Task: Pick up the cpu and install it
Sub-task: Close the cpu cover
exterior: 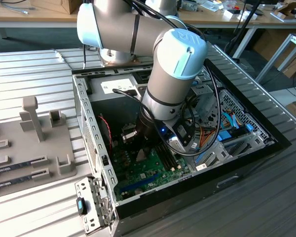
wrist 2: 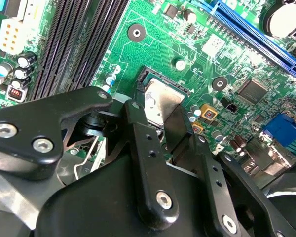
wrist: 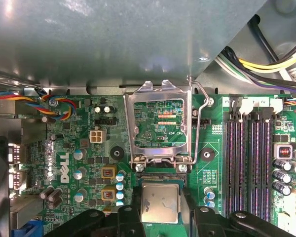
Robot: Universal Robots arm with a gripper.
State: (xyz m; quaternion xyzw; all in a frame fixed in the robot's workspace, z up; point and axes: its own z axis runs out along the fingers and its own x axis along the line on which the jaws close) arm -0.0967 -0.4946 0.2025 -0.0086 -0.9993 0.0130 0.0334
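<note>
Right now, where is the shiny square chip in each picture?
Exterior view: the arm reaches into the computer case, covering that spot on the green board.
First wrist view: the chip lies beside the open metal frame.
Second wrist view: the chip lies at the black socket.
Shared landmark: the long black slots on the green board.
</note>
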